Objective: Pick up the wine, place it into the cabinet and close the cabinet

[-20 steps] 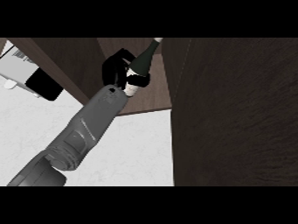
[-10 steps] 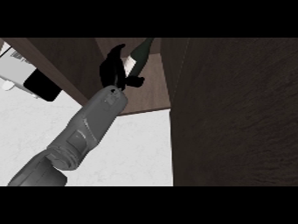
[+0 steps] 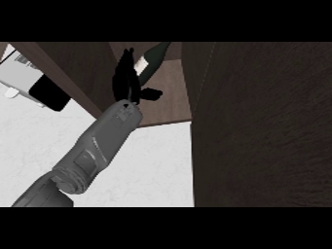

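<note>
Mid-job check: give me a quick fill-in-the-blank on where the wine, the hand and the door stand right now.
1. The wine bottle is inside the ____.
2. The left hand is beside the bottle with its fingers ____, not curled round it.
3. The cabinet door at the view's right is ____, so the closing step is not yet done.
Missing words: cabinet; straight; open.
</note>
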Tool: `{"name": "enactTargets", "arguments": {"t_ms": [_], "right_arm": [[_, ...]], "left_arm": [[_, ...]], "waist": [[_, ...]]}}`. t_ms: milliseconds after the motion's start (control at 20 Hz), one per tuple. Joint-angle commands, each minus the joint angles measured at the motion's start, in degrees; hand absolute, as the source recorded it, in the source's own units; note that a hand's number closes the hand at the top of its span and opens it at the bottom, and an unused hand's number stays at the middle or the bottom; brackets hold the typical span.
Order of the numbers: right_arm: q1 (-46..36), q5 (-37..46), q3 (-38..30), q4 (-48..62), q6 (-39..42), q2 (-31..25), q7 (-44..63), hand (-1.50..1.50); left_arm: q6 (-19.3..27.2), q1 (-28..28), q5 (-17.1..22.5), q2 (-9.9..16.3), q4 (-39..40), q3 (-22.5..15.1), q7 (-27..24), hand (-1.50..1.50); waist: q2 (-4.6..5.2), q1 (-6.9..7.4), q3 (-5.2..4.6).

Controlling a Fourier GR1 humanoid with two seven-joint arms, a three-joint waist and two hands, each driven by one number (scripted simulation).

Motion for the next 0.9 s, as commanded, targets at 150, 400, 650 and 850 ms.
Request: {"name": "enactTargets", "arguments": {"t_ms": [150,400,650,850], "right_arm": [[3.0,-2.5,0.3,-4.9,-0.5,-0.7,1.9,-1.50],[2.2,-4.2,-0.3,-5.8,-2.6,-0.8,3.0,-1.50],[2.0,-2.7,1.7,-6.8,-3.5,-0.3,3.6,-1.50],[0.2,-3.0,1.0,-7.6,-6.0,-0.9,5.5,-1.50]], "left_arm": [[-1.6,0.5,4.2,0.0,-7.3,4.2,-5.9,-1.50],[0.7,4.1,7.2,0.0,-12.7,5.3,-12.2,-1.50],[1.7,6.9,11.9,0.0,-16.7,8.0,-19.0,-1.50],[2.4,8.9,16.6,0.0,-21.4,8.4,-21.5,-1.50]], "waist": [[-0.56,1.07,-0.02],[-0.85,1.94,-0.01],[-0.86,2.11,-0.04],[-1.33,3.40,0.00]]}}
